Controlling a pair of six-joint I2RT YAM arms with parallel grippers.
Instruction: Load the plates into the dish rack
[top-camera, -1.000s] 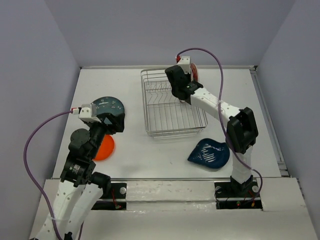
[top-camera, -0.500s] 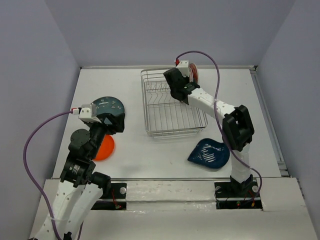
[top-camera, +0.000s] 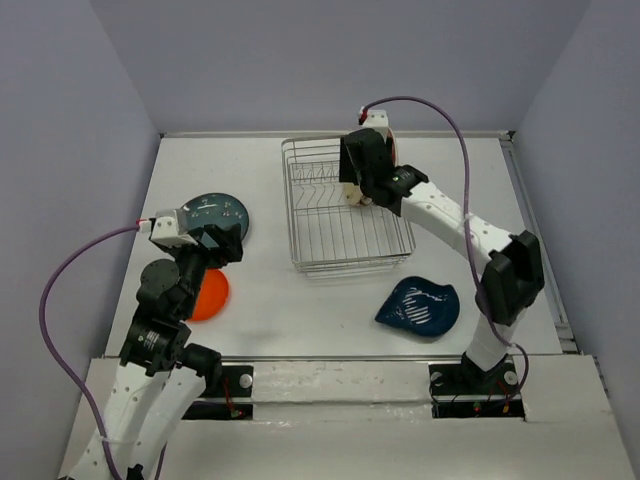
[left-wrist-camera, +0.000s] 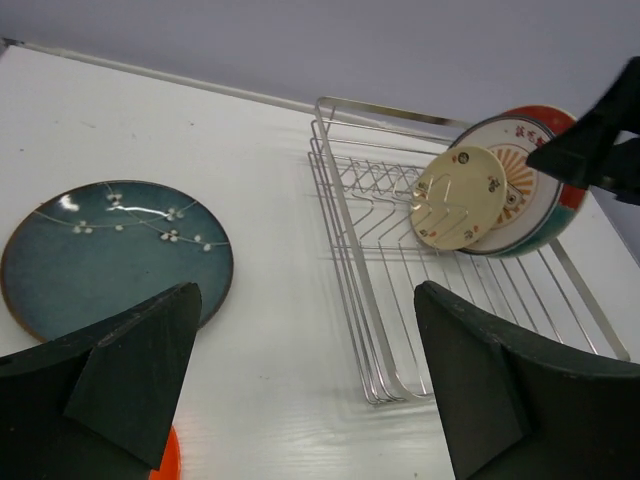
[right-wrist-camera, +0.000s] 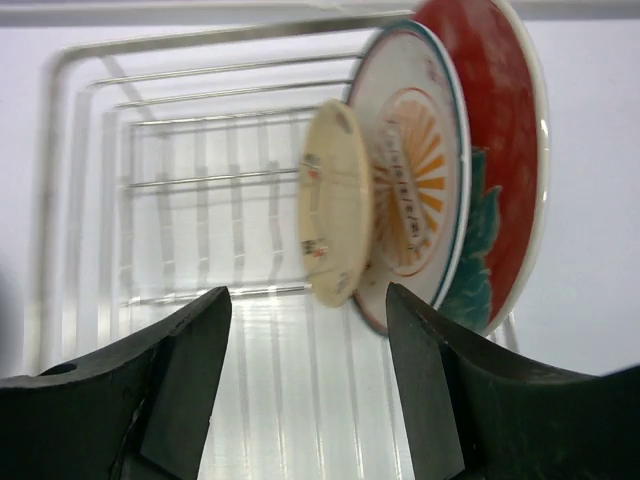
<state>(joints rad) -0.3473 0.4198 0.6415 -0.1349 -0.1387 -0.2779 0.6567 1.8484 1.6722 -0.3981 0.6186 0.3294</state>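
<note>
The dish rack (top-camera: 297, 215) stands at the table's back centre. Three plates stand on edge at its far right end: a beige one (right-wrist-camera: 335, 215), a white one with an orange sunburst (right-wrist-camera: 415, 215) and a teal-and-red one (right-wrist-camera: 495, 170). My right gripper (right-wrist-camera: 305, 380) hangs open just short of the beige plate and holds nothing. On the left lie a dark teal speckled plate (top-camera: 215, 210) and an orange plate (top-camera: 210, 296). A dark blue striped plate (top-camera: 420, 307) lies right of centre. My left gripper (top-camera: 222, 243) is open over the teal plate's near edge.
The left wrist view shows the rack's left wall (left-wrist-camera: 340, 230) ahead of my fingers and the right arm's dark gripper (left-wrist-camera: 600, 140) beyond the plates. Side walls and a raised strip (top-camera: 535, 230) border the table.
My right gripper has opened and let go of the beige plate, which now stands in the rack. The right arm's elbow swung out to the right. The left gripper shifted slightly left.
</note>
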